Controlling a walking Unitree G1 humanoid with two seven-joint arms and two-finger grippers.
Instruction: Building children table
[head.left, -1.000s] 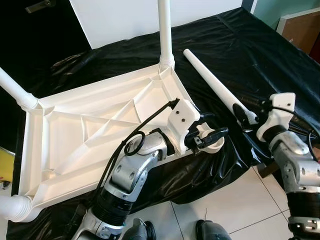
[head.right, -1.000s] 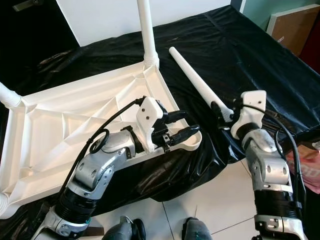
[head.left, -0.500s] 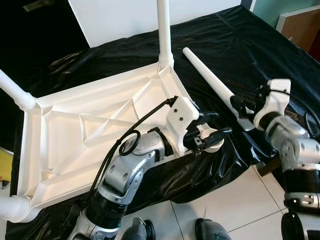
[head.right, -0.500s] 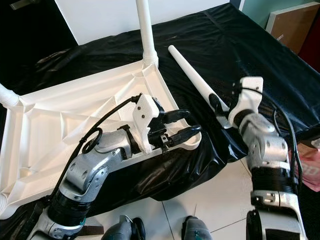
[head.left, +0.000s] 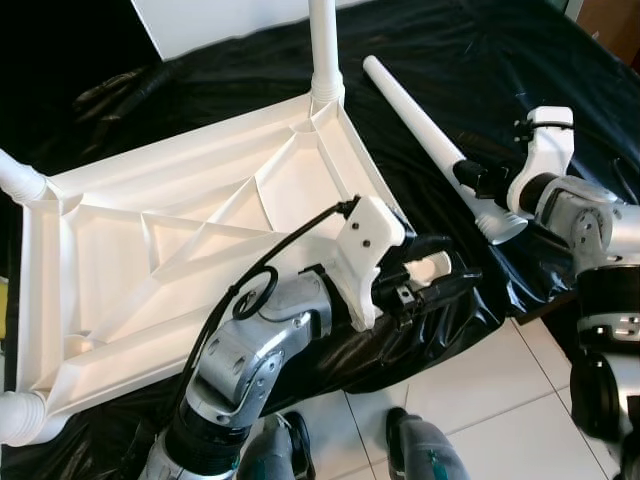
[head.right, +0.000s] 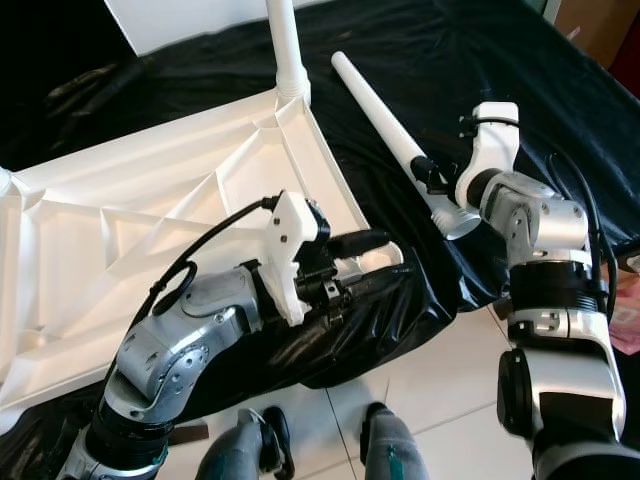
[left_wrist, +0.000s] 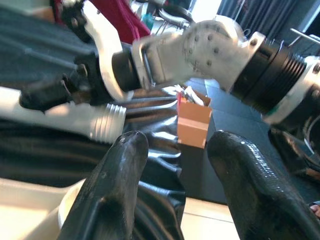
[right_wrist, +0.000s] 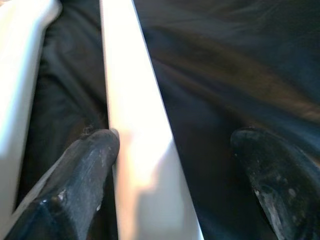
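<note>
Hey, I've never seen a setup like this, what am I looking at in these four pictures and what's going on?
This is a humanoid robot with two silver arms ending in black fingers. Two pictures come from cameras on its head looking down; the other two from cameras on each wrist. A white children's table lies upside down on a black sheet, three legs standing upright. The left gripper is open at the table's near corner. The right gripper is open around a loose white leg lying on the sheet, one finger touching it, nothing clamped.
</note>
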